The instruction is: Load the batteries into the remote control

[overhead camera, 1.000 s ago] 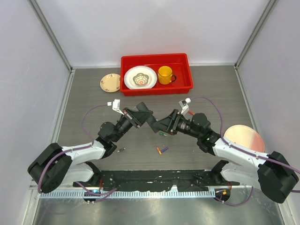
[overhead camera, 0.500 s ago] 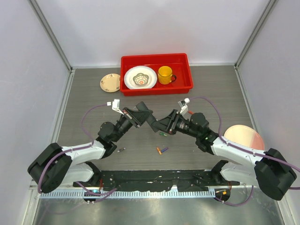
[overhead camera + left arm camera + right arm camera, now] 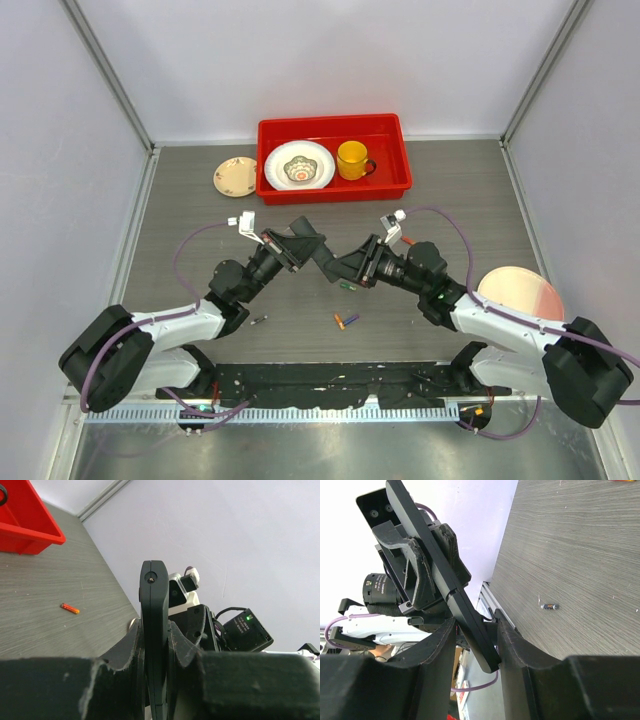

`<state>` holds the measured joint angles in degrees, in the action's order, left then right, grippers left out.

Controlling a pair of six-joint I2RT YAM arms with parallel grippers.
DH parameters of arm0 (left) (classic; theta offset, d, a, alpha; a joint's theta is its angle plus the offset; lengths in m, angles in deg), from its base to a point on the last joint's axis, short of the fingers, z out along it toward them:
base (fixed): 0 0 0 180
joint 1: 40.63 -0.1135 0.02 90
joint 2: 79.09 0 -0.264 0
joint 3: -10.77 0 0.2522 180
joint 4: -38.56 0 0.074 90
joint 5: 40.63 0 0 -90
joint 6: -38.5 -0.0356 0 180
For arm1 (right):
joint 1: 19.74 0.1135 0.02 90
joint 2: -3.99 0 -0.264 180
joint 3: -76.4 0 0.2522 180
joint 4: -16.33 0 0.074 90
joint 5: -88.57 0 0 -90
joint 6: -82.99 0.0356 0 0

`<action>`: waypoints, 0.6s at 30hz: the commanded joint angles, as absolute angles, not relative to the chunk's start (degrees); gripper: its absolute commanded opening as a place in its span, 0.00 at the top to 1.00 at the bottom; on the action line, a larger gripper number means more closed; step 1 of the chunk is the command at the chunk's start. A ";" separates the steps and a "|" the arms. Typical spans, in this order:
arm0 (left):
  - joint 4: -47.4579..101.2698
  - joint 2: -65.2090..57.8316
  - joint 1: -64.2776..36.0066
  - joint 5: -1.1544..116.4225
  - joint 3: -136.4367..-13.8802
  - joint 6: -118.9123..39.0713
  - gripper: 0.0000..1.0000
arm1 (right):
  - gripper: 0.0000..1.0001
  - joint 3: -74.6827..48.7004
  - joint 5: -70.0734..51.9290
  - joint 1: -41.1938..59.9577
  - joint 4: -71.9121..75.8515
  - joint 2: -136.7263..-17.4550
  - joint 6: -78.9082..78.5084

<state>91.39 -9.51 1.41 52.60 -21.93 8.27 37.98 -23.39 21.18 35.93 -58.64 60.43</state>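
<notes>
Over the middle of the bench [image 3: 180, 200], well apart from the red tray [image 3: 385, 190] at its far edge, my left pincer [image 3: 303, 243] and right pincer [image 3: 354, 268] both pinch the remote control [image 3: 153, 625], one at each end, clear of the surface. From above it is black on black and hard to outline, but its lower part shows between my own fingers [image 3: 432, 652] in each wrist view. Loose batteries [image 3: 345, 320] lie on open bench nearer my bases, a grey battery [image 3: 549, 606] apart to the left.
</notes>
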 commanded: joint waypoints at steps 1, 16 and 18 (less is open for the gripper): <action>95.03 -10.45 1.73 51.66 -24.17 5.89 1.00 | 0.62 38.82 -22.70 21.39 37.28 -57.36 60.66; 95.55 -9.66 1.73 51.74 -23.56 7.21 1.00 | 0.32 38.65 -22.17 21.48 37.37 -56.04 61.62; 95.64 -9.57 1.73 51.74 -23.38 7.47 1.00 | 0.26 38.39 -21.91 21.39 37.37 -55.52 61.89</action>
<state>91.43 -9.51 1.67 52.42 -21.95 8.09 39.07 -23.08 21.18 36.15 -57.50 61.08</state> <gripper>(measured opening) 0.180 0.686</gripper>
